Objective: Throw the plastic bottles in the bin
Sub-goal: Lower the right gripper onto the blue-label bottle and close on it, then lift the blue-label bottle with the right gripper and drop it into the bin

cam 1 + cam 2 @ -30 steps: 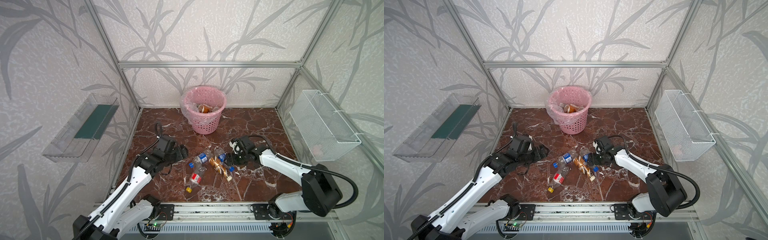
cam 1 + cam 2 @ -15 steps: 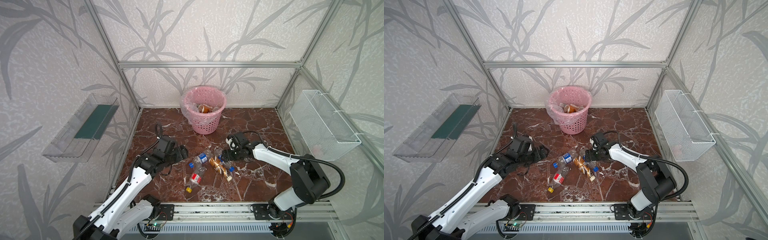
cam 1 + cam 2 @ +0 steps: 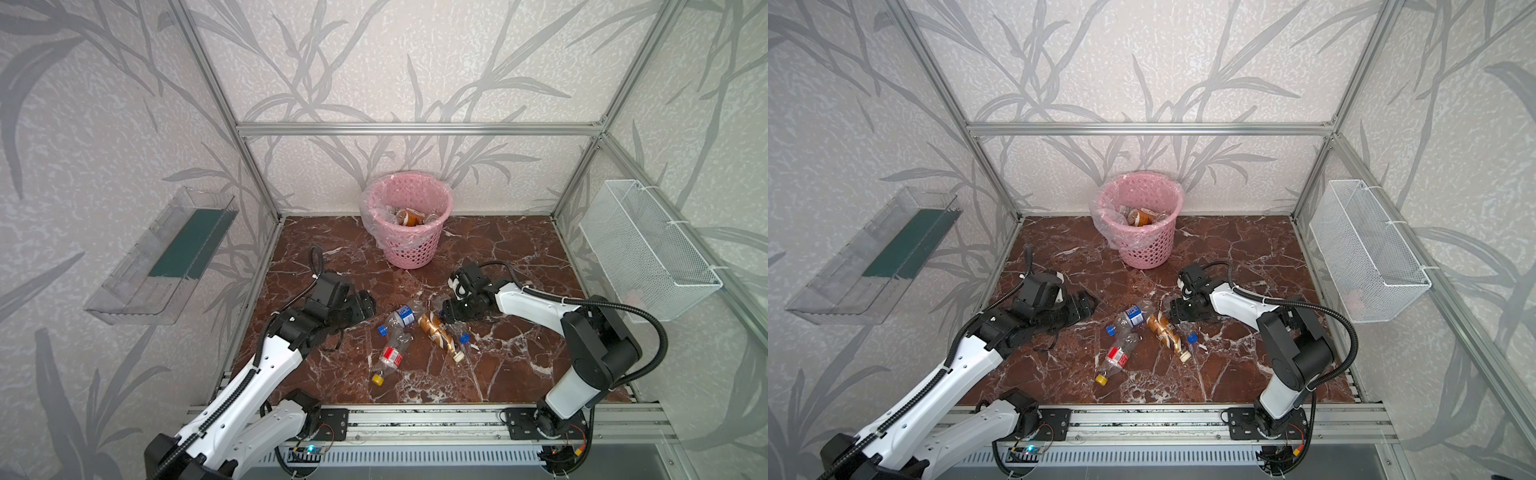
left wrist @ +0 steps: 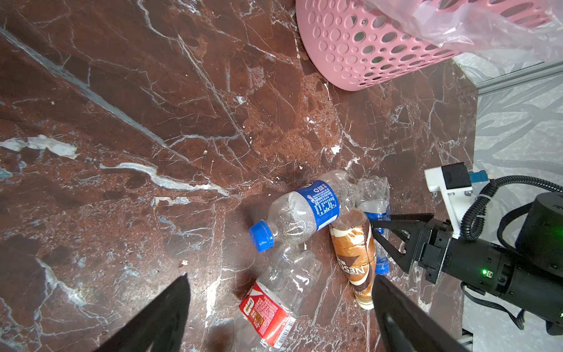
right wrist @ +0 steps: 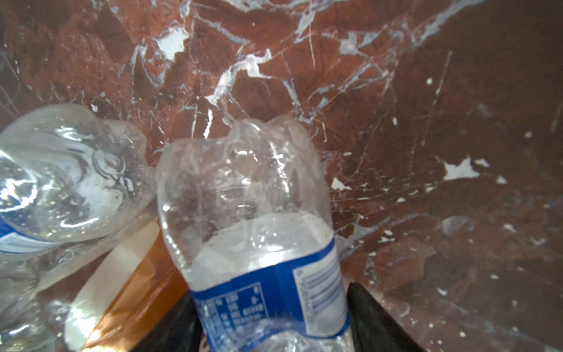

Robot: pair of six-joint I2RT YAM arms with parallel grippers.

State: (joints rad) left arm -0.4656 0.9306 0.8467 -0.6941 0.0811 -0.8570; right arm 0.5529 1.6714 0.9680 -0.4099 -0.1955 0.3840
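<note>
I find the right gripper (image 5: 268, 295) with its jaws drawn in against both sides of the crumpled blue-label bottle (image 5: 259, 231), at the label. The left gripper (image 4: 280, 276) stands wide apart, empty, touching nothing. The floor (image 3: 498, 249) is red-brown marble, enclosed by leaf-patterned panels (image 3: 415, 62). The gripped bottle lies on the floor, the brown-wrapped bottle (image 4: 353, 253) just beside it. The red-label bottle (image 4: 268, 307) lies near the left jaws. The bin (image 3: 409, 245) stands well behind, with bottles inside.

Outside the one pink bin (image 3: 411, 249) are two blue-label bottles (image 4: 307, 213), one red-label bottle (image 4: 268, 311), one brown-wrapped bottle (image 4: 353, 253).
</note>
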